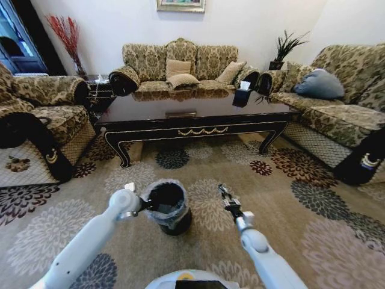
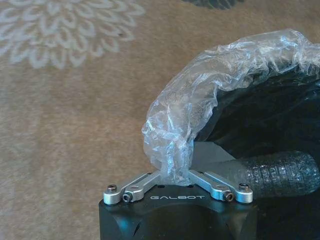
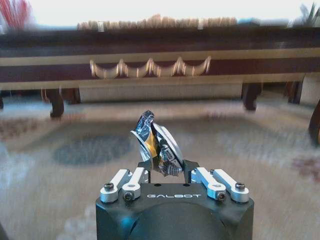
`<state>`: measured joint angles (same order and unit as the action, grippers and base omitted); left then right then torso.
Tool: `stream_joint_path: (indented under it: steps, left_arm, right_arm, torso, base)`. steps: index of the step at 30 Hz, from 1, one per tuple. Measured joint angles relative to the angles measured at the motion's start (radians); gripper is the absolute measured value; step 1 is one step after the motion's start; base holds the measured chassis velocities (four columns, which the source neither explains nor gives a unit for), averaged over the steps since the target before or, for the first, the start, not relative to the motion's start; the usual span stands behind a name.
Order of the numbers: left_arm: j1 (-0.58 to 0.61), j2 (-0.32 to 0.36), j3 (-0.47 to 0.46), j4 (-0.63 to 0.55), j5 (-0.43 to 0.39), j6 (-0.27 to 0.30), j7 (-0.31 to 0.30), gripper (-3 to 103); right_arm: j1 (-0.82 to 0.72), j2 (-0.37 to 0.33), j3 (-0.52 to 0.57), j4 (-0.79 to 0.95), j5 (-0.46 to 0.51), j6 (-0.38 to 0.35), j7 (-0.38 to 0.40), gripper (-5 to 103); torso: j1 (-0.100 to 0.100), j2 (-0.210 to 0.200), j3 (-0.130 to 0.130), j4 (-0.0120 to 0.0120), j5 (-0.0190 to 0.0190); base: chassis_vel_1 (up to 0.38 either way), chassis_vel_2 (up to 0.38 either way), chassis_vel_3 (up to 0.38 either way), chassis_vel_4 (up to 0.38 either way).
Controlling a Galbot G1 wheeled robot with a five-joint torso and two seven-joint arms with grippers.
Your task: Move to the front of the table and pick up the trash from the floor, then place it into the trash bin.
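Head view first: beige carpet (image 1: 198, 241) with big round flower patterns all over, and the long dark glossy table (image 1: 192, 114) with gold trim sits ahead of me across the room. Sofas (image 1: 180, 66) wrap around it on three sides, patterned upholstery, cushions, a dark tissue box (image 1: 242, 96) on the tabletop. The black bin (image 1: 169, 208) with its crinkly clear liner stands on the carpet right in front of me, between my two arms.

My left gripper (image 1: 146, 205) is at the bin's rim, and from up here that's about all you get. Left wrist view fills it in: my jaws are clamped on a bunched fold of the liner bag (image 2: 175, 150), pinched right at the rim, with the bin's dark inside (image 2: 270, 120) next to it. Something dark and ribbed (image 2: 280, 172) shows reaching over the opening.

My right gripper (image 1: 224, 195) hangs in the air just to the right of the bin, pointing at the table. Head view shows only a small dark bit there. Right wrist view shows what it is: a crumpled shiny drink can, silver with some yellow, jaws closed on its lower end, and the table's gold scalloped apron (image 3: 150, 67) behind it.
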<state>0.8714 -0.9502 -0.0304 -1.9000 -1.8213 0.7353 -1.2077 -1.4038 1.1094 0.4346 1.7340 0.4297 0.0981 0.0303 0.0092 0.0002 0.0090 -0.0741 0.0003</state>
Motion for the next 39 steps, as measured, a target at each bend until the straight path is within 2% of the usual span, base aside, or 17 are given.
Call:
stream_joint_path:
  steps: [2, 4, 7, 8, 12, 15, 24, 26, 39]
  left_arm:
    - [-0.01, -0.009, 0.016, 0.004, 0.005, 0.0, -0.003, 0]
    - [-0.037, -0.042, 0.061, 0.01, 0.019, 0.0, -0.011, 0]
    - [-0.051, -0.061, 0.081, 0.013, 0.024, 0.0, -0.015, 0]
    - [-0.063, -0.075, 0.098, 0.015, 0.026, 0.0, -0.019, 0]
    - [-0.098, -0.099, 0.149, 0.023, 0.03, 0.0, -0.032, 0]
    - [-0.152, -0.116, 0.228, 0.025, 0.025, 0.0, -0.048, 0]
    - [-0.229, -0.142, 0.343, 0.013, -0.004, 0.0, -0.076, 0]
    - [-0.235, -0.145, 0.349, 0.011, -0.007, 0.0, -0.077, 0]
    - [-0.21, -0.139, 0.328, -0.01, -0.006, 0.0, -0.078, 0]
  right_arm:
    - [-0.024, -0.01, 0.018, 0.039, 0.005, -0.003, 0.0, 32]
    - [-0.094, -0.029, 0.07, 0.164, 0.019, -0.014, 0.0, 32]
    - [-0.133, -0.031, 0.086, 0.224, 0.019, -0.017, 0.0, 32]
    - [-0.16, -0.028, 0.094, 0.267, 0.01, -0.02, 0.001, 32]
    - [-0.234, -0.002, 0.084, 0.377, -0.035, -0.021, 0.0, 32]
    - [-0.284, 0.022, 0.049, 0.449, -0.091, -0.021, -0.002, 32]
    - [-0.328, 0.029, -0.033, 0.487, -0.218, -0.02, -0.015, 32]
    - [-0.342, 0.029, -0.043, 0.487, -0.252, -0.012, -0.02, 32]
    - [-0.378, 0.042, -0.047, 0.487, -0.31, -0.002, -0.032, 30]
  torso:
    - [0.0, 0.0, 0.0, 0.0001, -0.0004]
    - [0.0, 0.0, 0.0, -0.0001, 0.0]
    - [0.0, 0.0, 0.0, -0.0002, -0.0004]
    - [0.0, 0.0, 0.0, 0.0004, -0.0002]
    - [0.0, 0.0, 0.0, 0.0, -0.0006]
    - [0.0, 0.0, 0.0, -0.0002, -0.0003]
    - [0.0, 0.0, 0.0, -0.0002, -0.0003]
    - [0.0, 0.0, 0.0, -0.0001, -0.0003]
    - [0.0, 0.0, 0.0, -0.0001, -0.0004]
  base:
    - [0.0, 0.0, 0.0, 0.0]
    - [0.0, 0.0, 0.0, 0.0]
    - [0.0, 0.0, 0.0, 0.0]
    - [0.0, 0.0, 0.0, 0.0]
    - [0.0, 0.0, 0.0, 0.0]
    - [0.0, 0.0, 0.0, 0.0]
    - [0.0, 0.0, 0.0, 0.0]
    - [0.0, 0.0, 0.0, 0.0]
    - [0.0, 0.0, 0.0, 0.0]
